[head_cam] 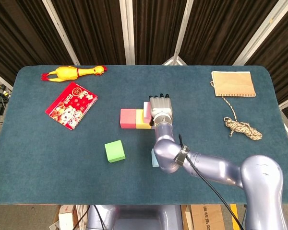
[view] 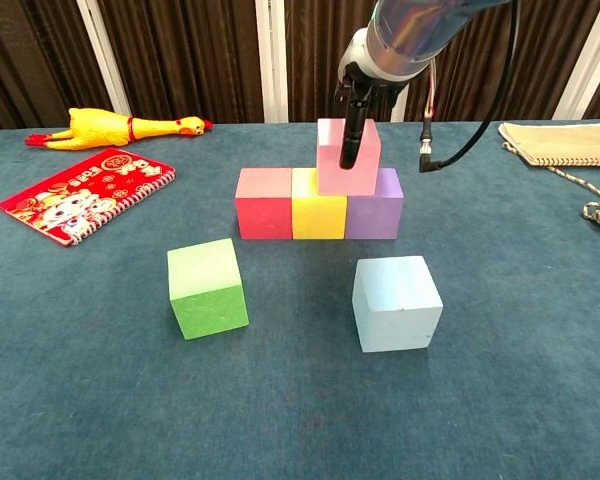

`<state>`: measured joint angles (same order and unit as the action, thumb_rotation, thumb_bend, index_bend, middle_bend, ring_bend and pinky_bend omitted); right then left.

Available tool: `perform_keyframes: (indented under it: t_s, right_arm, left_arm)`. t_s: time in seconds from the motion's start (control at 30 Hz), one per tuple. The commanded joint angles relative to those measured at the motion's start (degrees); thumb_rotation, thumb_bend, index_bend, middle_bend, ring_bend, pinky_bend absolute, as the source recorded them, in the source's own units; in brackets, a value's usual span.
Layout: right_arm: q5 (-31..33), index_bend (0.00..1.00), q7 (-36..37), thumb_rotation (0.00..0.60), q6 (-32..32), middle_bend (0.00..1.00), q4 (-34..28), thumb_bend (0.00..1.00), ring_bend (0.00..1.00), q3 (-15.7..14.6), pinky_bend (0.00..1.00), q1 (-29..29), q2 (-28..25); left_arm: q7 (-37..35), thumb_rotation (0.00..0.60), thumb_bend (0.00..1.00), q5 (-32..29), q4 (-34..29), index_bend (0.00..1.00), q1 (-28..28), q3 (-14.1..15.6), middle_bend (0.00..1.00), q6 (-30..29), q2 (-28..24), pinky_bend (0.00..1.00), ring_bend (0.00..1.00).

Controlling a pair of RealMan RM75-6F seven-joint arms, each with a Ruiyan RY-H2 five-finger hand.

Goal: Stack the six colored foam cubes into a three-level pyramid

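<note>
A red cube, a yellow cube and a purple cube stand in a row at mid-table. A pink cube sits on top, across the yellow and purple ones. My right hand comes down from above and is letting go of the pink cube, with one finger down its front face. In the head view the right hand covers most of the pink cube and hides the purple one. A green cube and a light blue cube lie loose nearer me. My left hand is out of sight.
A yellow rubber chicken and a red notebook lie at the far left. A tan spiral notebook and a coil of rope lie at the right. My right arm crosses the near table.
</note>
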<state>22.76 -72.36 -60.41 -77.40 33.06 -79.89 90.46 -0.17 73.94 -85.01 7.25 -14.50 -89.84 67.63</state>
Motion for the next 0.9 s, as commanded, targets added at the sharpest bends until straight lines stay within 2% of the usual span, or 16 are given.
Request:
perform_keyframes:
  t_s: [0.03,0.4,0.57,0.67,0.73,0.9]
  right_arm:
    - [0.6,0.14,-0.2,0.6,0.1,0.15,-0.3,0.19,0.02,0.4,0.0,0.0,-0.2]
    - [-0.9,0.12,3.5,0.6,0.2,0.14,-5.1,0.19,0.02,2.6,0.0,1.8,-3.4]
    - [-0.1,0.12,4.1,0.6,-1.5,0.14,-11.6,0.19,0.02,3.3,0.0,3.8,-8.3]
    - [-0.9,0.12,6.1,0.6,-2.3,0.14,-17.7,0.19,0.02,4.5,0.0,6.3,-12.6]
    - [-4.1,0.12,8.5,0.6,-3.7,0.14,-23.4,0.19,0.02,4.9,0.0,9.2,-16.6]
    - [-19.2,0.12,17.2,0.6,-9.1,0.14,-37.2,0.19,0.02,4.3,0.0,19.3,-27.5]
  left_arm:
    - [0.0,0.6,0.2,0.0,0.0,0.13,0.0,0.0,0.16,0.1,0.0,0.0,0.0]
    - [-0.1,0.6,0.2,0.0,0.4,0.13,0.2,0.0,0.16,0.3,0.1,0.0,0.0]
    - [-0.2,0.6,0.2,0.2,0.7,0.13,0.2,0.1,0.15,0.3,0.1,0.0,0.0]
    - [-0.6,0.6,0.2,0.5,0.7,0.13,0.1,0.3,0.15,0.4,-0.2,0.0,0.0]
    - [-0.8,0.6,0.19,0.7,0.6,0.13,0.1,0.4,0.15,0.4,-0.4,0.0,0.0]
    - [-1.2,0.6,0.16,1.8,-0.9,0.13,-0.3,1.0,0.15,-0.1,-1.1,0.0,0.0]
